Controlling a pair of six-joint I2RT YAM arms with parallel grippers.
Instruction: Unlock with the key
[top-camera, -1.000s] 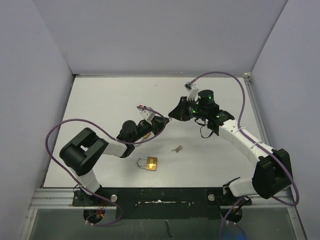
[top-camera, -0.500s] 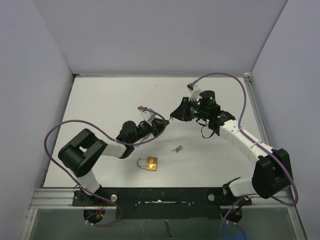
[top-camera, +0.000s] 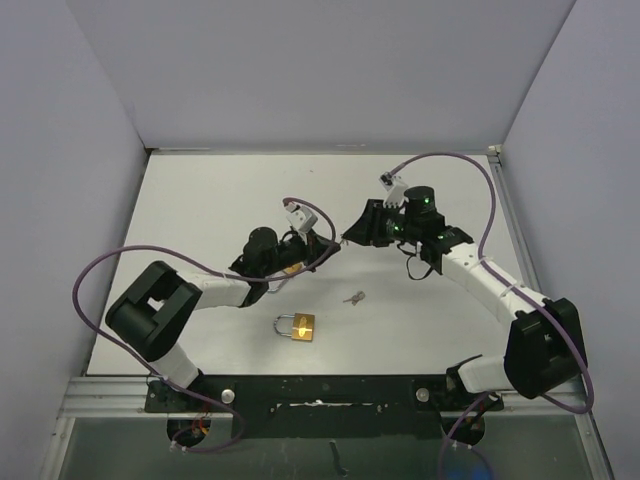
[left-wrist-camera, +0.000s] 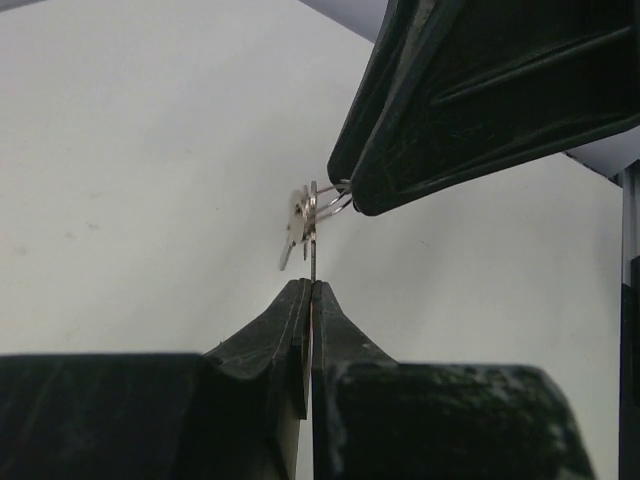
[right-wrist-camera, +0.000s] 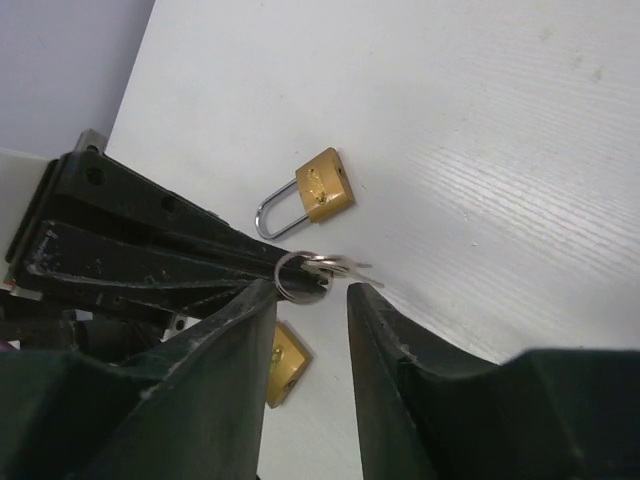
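Over the middle of the tabletop (top-camera: 200, 220) my two arms meet tip to tip, and it is all about one little bunch of keys up here! My left jaws are pressed tight together, pinching the key (left-wrist-camera: 312, 262). In the left wrist view it shows edge-on, a thin sliver of metal rising straight out of the tips. At the top of that sliver sits the key ring (right-wrist-camera: 293, 276), and a second key (left-wrist-camera: 294, 228) dangles off it at a slant. My right jaws are spread, with a clear gap between them, and the ring sits right at the mouth of that gap, close against one tip. From the left wrist view that tip touches the ring's wire, but I cannot tell whether it bears on it with any force. Down on the white surface, well apart from the bunch, the brass padlock (top-camera: 297, 326) lies flat toward the near edge. Both legs of its steel shackle run into the body, and nothing touches it. Just to its right and a little farther back, another small bunch of keys lies by itself. The right wrist view also catches a second brass padlock (right-wrist-camera: 285, 365), partly hidden behind my right jaws.
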